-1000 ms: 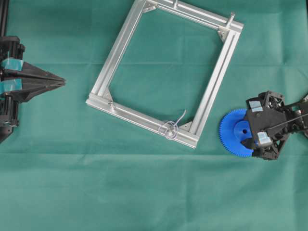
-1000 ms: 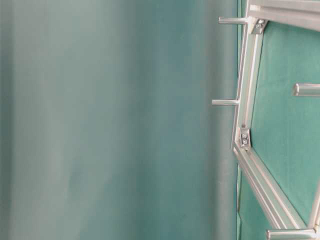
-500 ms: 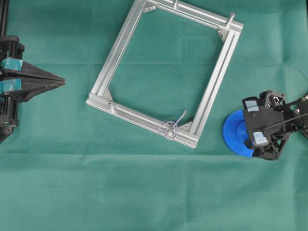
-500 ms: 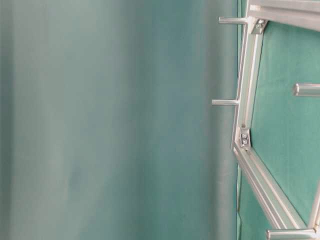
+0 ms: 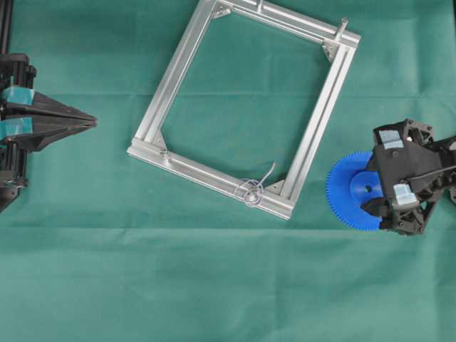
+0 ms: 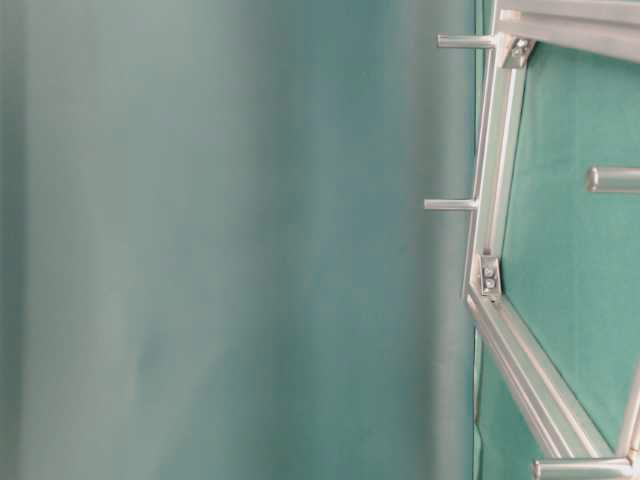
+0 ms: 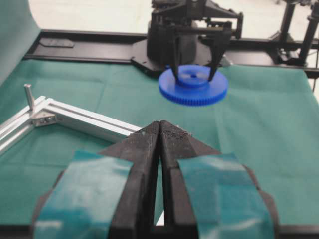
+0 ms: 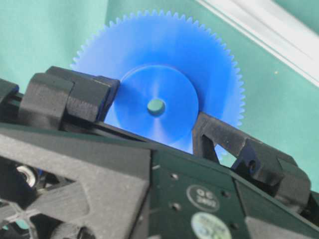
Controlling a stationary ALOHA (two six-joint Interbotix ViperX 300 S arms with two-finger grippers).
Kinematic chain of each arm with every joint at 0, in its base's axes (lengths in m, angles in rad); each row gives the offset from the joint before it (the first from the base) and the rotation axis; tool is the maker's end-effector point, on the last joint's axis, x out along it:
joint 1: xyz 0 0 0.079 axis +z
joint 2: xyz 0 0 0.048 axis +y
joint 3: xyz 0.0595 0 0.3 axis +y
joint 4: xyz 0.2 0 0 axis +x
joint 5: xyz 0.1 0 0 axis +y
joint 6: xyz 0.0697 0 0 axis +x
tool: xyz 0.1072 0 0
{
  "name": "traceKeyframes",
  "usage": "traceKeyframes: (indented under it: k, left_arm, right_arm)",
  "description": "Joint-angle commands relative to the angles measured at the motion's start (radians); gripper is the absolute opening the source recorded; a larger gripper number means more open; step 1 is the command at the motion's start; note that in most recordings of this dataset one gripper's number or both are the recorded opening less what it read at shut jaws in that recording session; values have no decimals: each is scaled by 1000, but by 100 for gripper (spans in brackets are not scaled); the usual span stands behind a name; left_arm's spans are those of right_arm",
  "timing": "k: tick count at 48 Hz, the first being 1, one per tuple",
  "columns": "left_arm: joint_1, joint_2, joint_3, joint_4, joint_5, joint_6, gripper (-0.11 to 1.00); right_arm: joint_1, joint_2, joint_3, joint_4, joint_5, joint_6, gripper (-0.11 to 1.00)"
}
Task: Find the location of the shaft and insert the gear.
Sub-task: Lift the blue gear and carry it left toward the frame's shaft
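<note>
The blue gear [image 5: 345,192] is to the right of the frame, with my right gripper [image 5: 372,189] shut on its raised hub. In the right wrist view the gear [image 8: 159,55] fills the top, and black fingers [image 8: 94,94] press the hub from both sides round the gripper's middle [image 8: 155,113]. From the left wrist view the gear [image 7: 193,92] sits level under the right gripper [image 7: 194,74]. The shaft [image 5: 249,191], with its wire loop, stands on the frame's near rail. My left gripper [image 5: 92,122] rests shut and empty at the far left, its tips [image 7: 160,127] pressed together.
The square aluminium frame [image 5: 178,71] lies tilted on the green cloth. Bare pins stand at its far corner [image 5: 343,27] and top rail [image 5: 260,6]. Another pin [image 7: 29,94] shows in the left wrist view. In the table-level view, pins [image 6: 450,204] stick out from the frame [image 6: 520,350].
My right gripper has risen with the gear in it. The left arm has not moved.
</note>
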Motion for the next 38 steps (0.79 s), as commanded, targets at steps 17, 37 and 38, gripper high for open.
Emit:
traceKeyframes:
  k: [17, 37, 38]
  left_arm:
    - [2, 5, -26, -3, -3, -8, 2]
    - [3, 5, -31, -3, 5, -8, 2]
    - [2, 5, -31, -5, 5, -8, 2]
  right_arm:
    - [2, 25, -104, -29, 8, 6, 69]
    - [2, 225, -307, -72, 8, 2, 69]
    - [2, 235, -319, -75, 8, 2, 69]
